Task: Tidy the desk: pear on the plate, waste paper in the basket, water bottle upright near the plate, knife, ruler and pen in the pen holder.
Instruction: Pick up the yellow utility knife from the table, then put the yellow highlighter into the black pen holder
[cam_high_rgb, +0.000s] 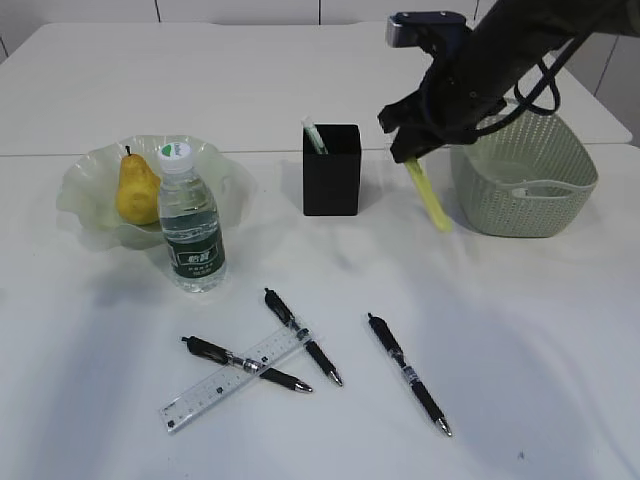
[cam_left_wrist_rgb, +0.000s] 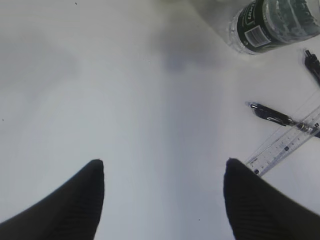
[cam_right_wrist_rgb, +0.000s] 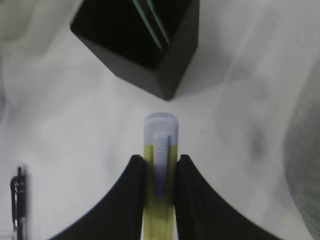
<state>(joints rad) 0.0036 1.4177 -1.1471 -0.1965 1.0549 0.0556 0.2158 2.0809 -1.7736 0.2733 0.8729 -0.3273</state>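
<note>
The yellow-green knife (cam_high_rgb: 428, 196) hangs clamped in the right gripper (cam_right_wrist_rgb: 160, 167), whose fingers press both its sides, above the desk (cam_high_rgb: 520, 330) between the pen holder (cam_high_rgb: 332, 170) at its nine o'clock and the basket (cam_high_rgb: 524, 180) at its three o'clock. The left gripper (cam_left_wrist_rgb: 162, 172) hovers with fingers spread, empty, the ruler (cam_left_wrist_rgb: 287, 145) at its three o'clock.

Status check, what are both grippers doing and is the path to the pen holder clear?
Right gripper shut on yellow knife, beside pen holder. Left gripper open, empty. Nothing between knife and holder.
</note>
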